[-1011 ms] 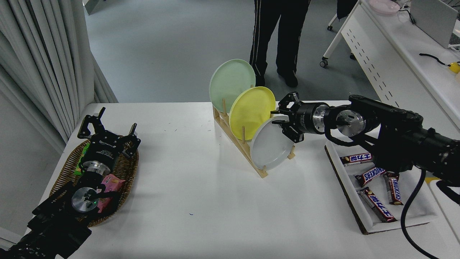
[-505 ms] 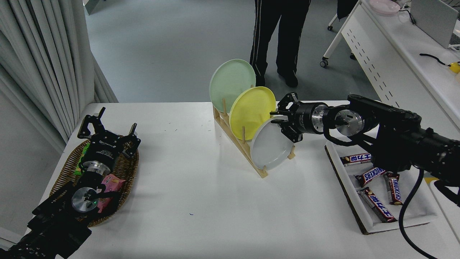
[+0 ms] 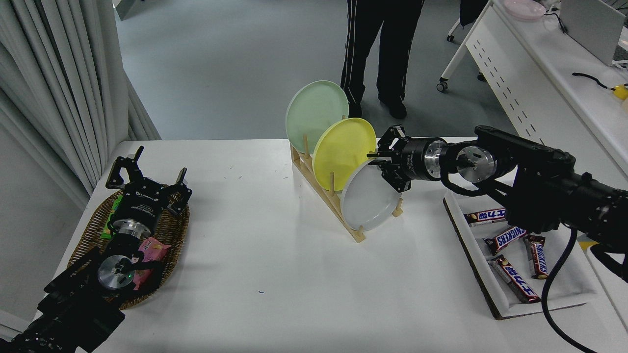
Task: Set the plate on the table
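Observation:
The pale grey-white plate stands on edge in the front slot of a wooden rack on the white table. A yellow plate and a mint-green plate stand behind it. My right gripper reaches in from the right and its fingertips are pinched on the grey plate's upper right rim. The plate's lower edge still rests in the rack. My left gripper is parked open over a wicker basket at the lower left.
The wicker basket holds snack packets. A white tray with chocolate bars lies at the right under my right arm. A person stands beyond the table's far edge. A white desk is at the upper right.
My right gripper has closed on the grey plate's rim, and the plate has barely moved. The left arm has not moved.

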Robot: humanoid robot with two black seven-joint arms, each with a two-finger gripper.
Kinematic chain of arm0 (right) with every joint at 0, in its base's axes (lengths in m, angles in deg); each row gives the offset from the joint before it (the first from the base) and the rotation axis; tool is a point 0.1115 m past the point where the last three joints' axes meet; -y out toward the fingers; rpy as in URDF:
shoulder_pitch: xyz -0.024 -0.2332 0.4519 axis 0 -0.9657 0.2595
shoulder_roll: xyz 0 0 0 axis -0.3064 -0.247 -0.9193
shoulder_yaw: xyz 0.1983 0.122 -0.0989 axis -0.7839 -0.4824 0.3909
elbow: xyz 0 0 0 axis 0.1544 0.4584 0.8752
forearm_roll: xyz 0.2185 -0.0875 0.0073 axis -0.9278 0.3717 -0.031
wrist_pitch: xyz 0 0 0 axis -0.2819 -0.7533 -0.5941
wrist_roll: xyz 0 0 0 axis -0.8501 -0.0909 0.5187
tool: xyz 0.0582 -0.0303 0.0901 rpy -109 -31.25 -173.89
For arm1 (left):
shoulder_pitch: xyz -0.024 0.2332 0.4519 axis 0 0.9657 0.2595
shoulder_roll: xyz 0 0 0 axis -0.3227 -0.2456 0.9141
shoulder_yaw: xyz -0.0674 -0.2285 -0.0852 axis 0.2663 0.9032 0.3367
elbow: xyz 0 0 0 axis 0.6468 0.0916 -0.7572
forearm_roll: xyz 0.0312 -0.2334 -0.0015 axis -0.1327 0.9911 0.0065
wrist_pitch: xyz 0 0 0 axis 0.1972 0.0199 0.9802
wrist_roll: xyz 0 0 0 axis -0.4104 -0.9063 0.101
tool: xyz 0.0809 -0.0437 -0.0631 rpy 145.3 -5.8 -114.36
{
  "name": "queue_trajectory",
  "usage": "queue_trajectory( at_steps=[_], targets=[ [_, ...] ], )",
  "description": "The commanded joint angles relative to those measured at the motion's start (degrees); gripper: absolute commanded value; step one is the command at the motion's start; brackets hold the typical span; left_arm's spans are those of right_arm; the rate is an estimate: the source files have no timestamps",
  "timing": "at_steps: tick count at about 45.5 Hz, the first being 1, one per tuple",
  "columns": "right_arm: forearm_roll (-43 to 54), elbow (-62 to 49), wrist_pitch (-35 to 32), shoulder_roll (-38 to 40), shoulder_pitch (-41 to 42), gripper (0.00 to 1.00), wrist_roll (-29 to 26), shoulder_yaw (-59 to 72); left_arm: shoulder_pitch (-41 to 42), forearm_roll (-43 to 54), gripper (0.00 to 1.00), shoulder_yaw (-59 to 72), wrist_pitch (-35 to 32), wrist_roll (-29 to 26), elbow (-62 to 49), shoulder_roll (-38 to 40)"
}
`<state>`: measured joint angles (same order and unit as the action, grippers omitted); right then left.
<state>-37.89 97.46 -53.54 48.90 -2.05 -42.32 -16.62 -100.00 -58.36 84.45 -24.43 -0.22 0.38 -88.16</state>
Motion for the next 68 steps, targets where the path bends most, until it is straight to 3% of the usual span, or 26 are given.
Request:
queue_trajectory(
  at_steps=[1, 7, 28, 45, 56, 68],
  targets=[
    [0.05, -0.4, 0.02, -0.01, 0.03, 0.06, -0.81, -0.31, 0.0, 0.0, 1.0, 0.01, 0.0, 0.0, 0.02, 0.0],
    [0.14, -0.4, 0.02, -0.01, 0.03, 0.0, -1.95, -0.31, 0.0, 0.0, 1.0, 0.01, 0.0, 0.0, -0.07, 0.0],
    [0.05, 0.92, -0.07, 2.18, 1.08, 0.0, -6.43, -1.19, 0.0, 0.0, 1.0, 0.01, 0.0, 0.0, 0.02, 0.0],
    [-0.83, 4.52, 0.11, 7.72, 8.11, 0.0, -11.09, -4.79, 0.0, 0.0, 1.0, 0.01, 0.0, 0.0, 0.02, 0.0],
    [-10.31, 11.28, 2.3, 11.15, 13.03, 0.0, -13.02, -5.06, 0.0, 0.0, 1.0, 0.01, 0.0, 0.0, 0.02, -0.09],
    [-19.54, 17.09, 10.38, 13.44, 19.1, 0.0, -17.07, -5.15, 0.0, 0.0, 1.0, 0.01, 0.0, 0.0, 0.01, 0.0]
  ],
)
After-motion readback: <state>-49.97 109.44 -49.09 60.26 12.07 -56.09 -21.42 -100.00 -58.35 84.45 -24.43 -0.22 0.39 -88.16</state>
